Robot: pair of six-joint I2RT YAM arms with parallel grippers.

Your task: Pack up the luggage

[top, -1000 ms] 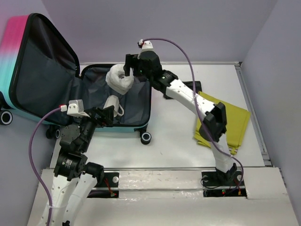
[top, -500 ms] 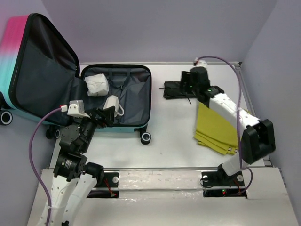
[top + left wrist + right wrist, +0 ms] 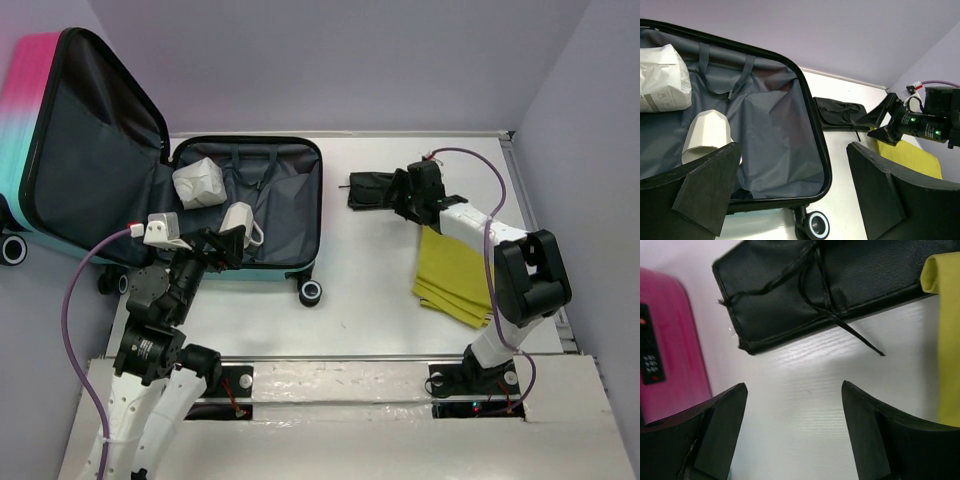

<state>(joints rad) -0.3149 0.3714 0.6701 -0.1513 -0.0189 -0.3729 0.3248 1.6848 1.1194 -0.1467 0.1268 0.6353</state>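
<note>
- The luggage (image 3: pixel 290 212), a small hard-shell suitcase that's pink fading to teal on the outside with dark grey lining, sits open on the left side of the white table (image 3: pixel 380 290). The lid is propped up past the left edge and the base lies flat.
- One black wheel (image 3: pixel 311 291) pokes out at the near right corner of the base. The left wrist view catches it too (image 3: pixel 816 224).
- Two things are inside the base. A white crumpled paper packet (image 3: pixel 198 183) sits at the far left, and a white faceted cup (image 3: pixel 238 220) sits nearer the arms. They're close together, but I can't tell if they touch.
- The left gripper (image 3: pixel 225 243) hovers over the near edge of the luggage, right by the cup. Its fingers are spread wide with nothing between them (image 3: pixel 795 190).
- The right gripper (image 3: pixel 405 190) is out over the table, well away from the luggage. It's right beside a flat black leather-look pouch (image 3: pixel 372 190) that has a thin cord tied round it.
- In the right wrist view the pouch (image 3: pixel 790 295) lies just past the fingertips, not between them. That claw is released too (image 3: pixel 795 425), with only bare table under it.
- A yellow-green folded cloth (image 3: pixel 460 275) lies on the table right of the pouch, and its far corner overlaps the pouch's right end (image 3: pixel 940 305).
</note>
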